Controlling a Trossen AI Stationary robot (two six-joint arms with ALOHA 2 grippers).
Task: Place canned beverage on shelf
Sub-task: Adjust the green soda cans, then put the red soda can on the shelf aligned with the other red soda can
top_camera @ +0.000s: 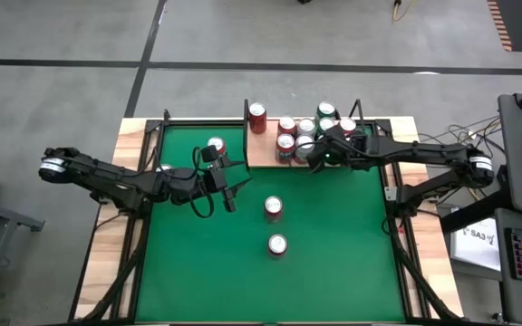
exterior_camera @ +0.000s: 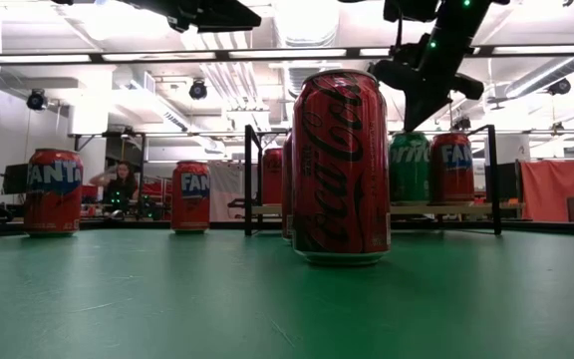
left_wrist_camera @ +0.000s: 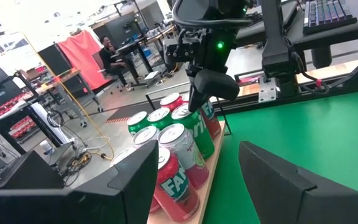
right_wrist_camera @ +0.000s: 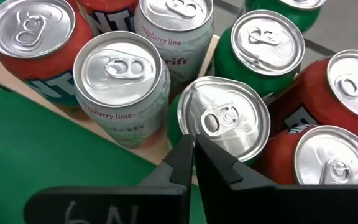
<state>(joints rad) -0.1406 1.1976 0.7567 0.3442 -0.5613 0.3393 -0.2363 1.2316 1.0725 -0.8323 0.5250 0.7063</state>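
Green felt covers the surface (top_camera: 333, 254), and the tan wooden shelf (top_camera: 263, 152) sits at its far edge with a cluster of cans (top_camera: 304, 136) standing on it. The right gripper (right_wrist_camera: 193, 152) hangs just over that cluster, its fingers pinched together with nothing between them, their tips at the rim of a green can (right_wrist_camera: 225, 121) on the shelf. Beside that can, the right wrist view shows a pale raspberry-lime can (right_wrist_camera: 122, 78) and several red ones. One red can (top_camera: 257, 117) stands alone at the shelf's left end.

Off the shelf, four cans stand upright on the felt: one (top_camera: 216, 148) near the left gripper, one partly hidden under the left arm, one (top_camera: 274, 208) mid-surface and one (top_camera: 277, 244) nearer the front edge. In the low view a red Coca-Cola can (exterior_camera: 340, 165) fills the foreground, with two Fanta cans to its left.

The left gripper (top_camera: 227, 186) hovers over the felt to the left of the shelf, apart from every can. Its fingers (left_wrist_camera: 284, 180) are spread partway and hold nothing; through the gap its camera looks toward the shelf and the right arm.

Beyond the surface lies a workshop with a grey floor, ceiling lights, desks, monitors and an orange cloth. A person sits at a desk in the background (exterior_camera: 123, 184).
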